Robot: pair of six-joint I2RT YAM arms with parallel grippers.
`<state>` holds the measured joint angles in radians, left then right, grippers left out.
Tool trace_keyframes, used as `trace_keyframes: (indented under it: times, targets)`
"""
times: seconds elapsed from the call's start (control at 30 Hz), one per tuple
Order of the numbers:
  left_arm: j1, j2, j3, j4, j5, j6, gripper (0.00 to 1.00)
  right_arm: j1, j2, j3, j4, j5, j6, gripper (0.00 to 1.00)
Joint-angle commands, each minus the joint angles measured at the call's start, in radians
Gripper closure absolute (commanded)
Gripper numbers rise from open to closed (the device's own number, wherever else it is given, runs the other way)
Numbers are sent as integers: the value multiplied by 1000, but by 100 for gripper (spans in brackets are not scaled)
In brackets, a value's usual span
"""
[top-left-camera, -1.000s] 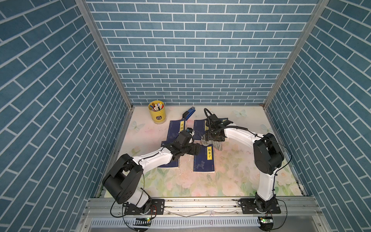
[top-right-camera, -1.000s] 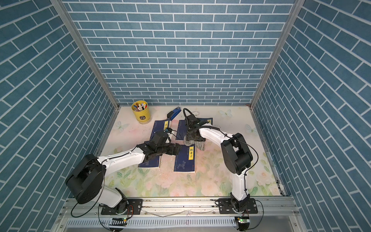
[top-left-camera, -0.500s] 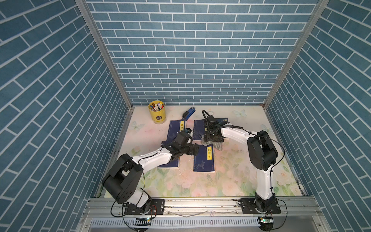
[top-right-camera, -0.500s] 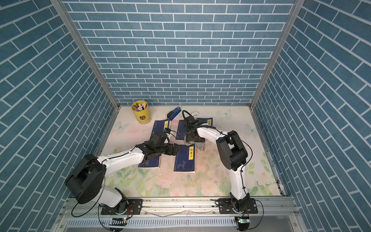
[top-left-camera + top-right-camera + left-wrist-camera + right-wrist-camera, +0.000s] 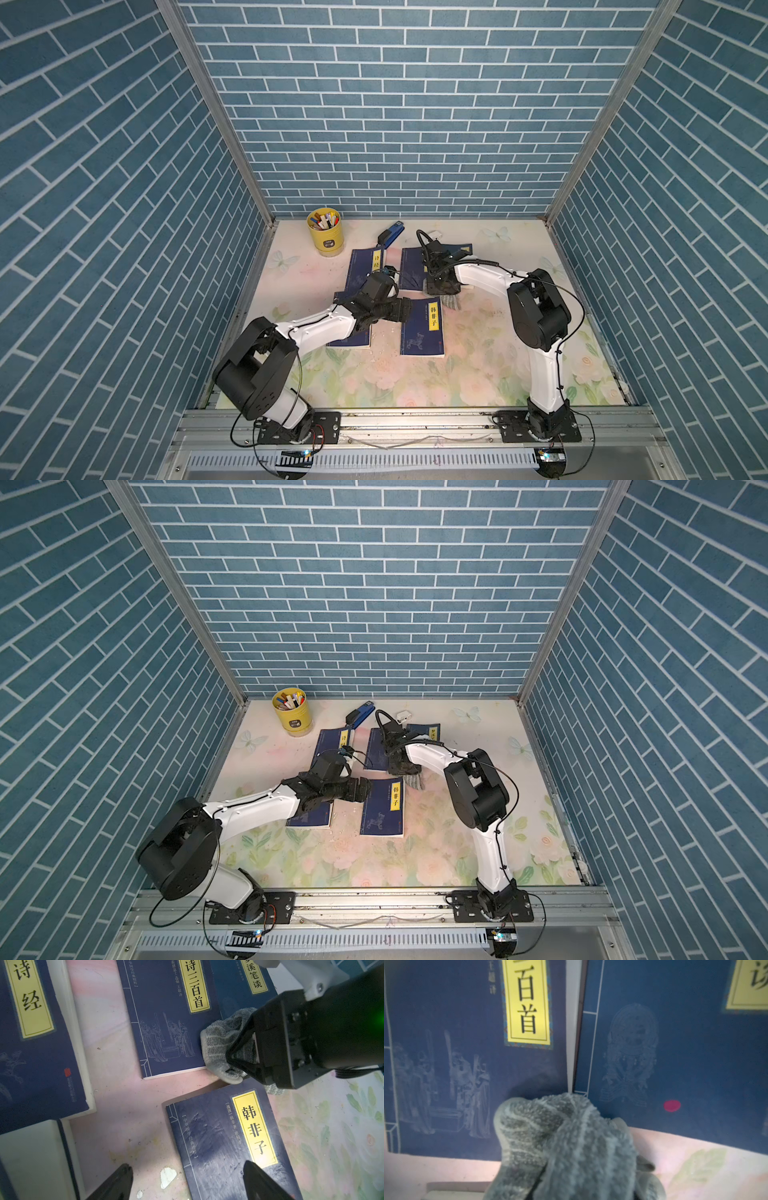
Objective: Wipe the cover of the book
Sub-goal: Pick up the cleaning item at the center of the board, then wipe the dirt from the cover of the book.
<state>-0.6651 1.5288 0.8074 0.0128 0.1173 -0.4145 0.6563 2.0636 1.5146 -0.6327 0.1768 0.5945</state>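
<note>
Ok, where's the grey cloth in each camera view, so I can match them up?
Top view: grey cloth mid-table, between the 三百首 book and the 韩非子 book.
Top view: same spot.
Left wrist: on the 三百首 book's corner, pinched by the right gripper.
Right wrist: close-up foreground, over that same corner.
Shared landmark: the 三百首 book, partly hidden in both top views.

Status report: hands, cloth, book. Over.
Left hand open over edge of near book. Right hand shut on cloth, at corner of far book. White scraps on table alongside.
</note>
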Motion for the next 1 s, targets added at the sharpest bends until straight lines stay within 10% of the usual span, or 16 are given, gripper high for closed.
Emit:
trace_keyframes:
  times: [0.0, 0.5, 0.97]
  targets:
    - [9, 19, -14, 6, 8, 5, 12, 1, 1, -19, -29, 24, -8, 73]
    - [23, 40, -1, 22, 11, 7, 12, 0, -217, -62, -30, 80, -148, 90]
    - [77, 3, -8, 18, 6, 8, 12, 96, -270, -56, 22, -149, -209, 93]
